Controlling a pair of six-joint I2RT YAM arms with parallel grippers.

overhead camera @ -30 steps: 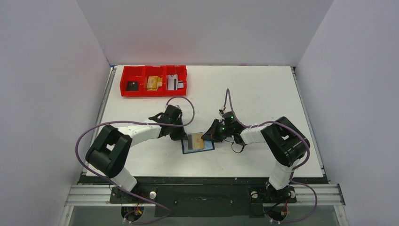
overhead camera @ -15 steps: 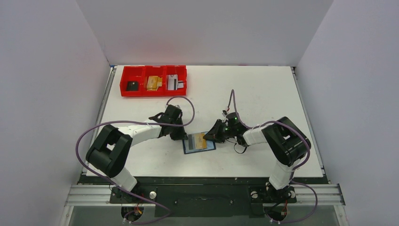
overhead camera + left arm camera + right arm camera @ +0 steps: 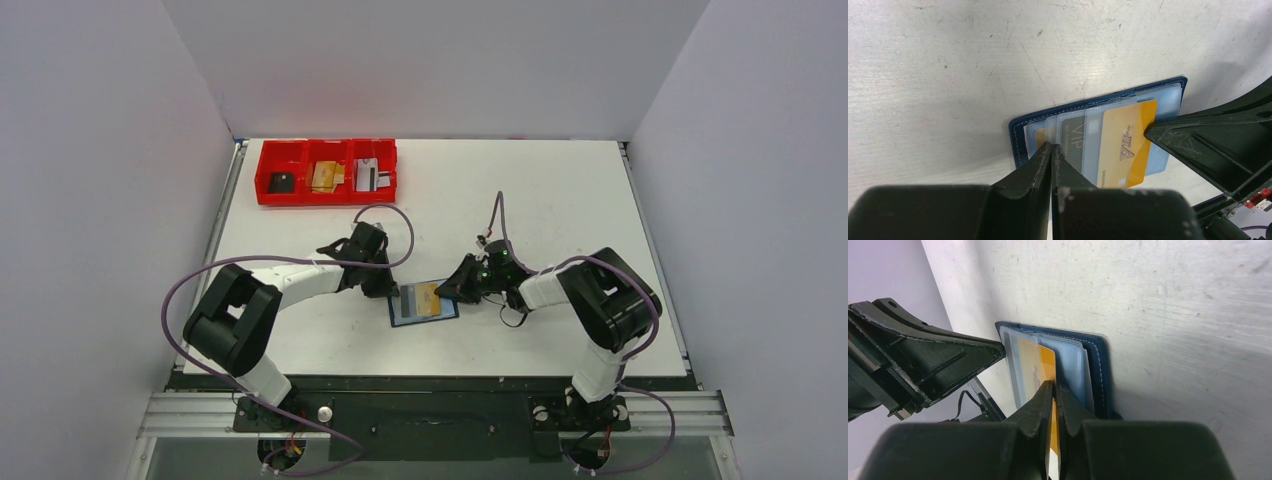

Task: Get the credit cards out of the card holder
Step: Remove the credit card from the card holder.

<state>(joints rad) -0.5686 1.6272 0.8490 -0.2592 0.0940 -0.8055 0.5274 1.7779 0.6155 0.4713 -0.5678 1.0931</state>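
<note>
Red tray (image 3: 300,197) sat at the far left of the table (image 3: 560,190), stuff in all three compartments, well apart from the action. The only things crowding the wallet (image 3: 425,316) were the two grippers. It lay open between the arms, gold card (image 3: 1125,145) sticking partway out, a grey card (image 3: 1073,145) tucked in beside it. Left gripper (image 3: 1052,147) was clenched tight, tips pressing on the wallet's pockets. Right gripper (image 3: 1054,387) was pinched on the gold card's edge.

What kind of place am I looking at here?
Most likely a robotics lab test booth: plain pale walls box in a white table, two black-and-white robot arms are mounted on an aluminium rail, and a red plastic three-compartment tray sits at the back.
</note>
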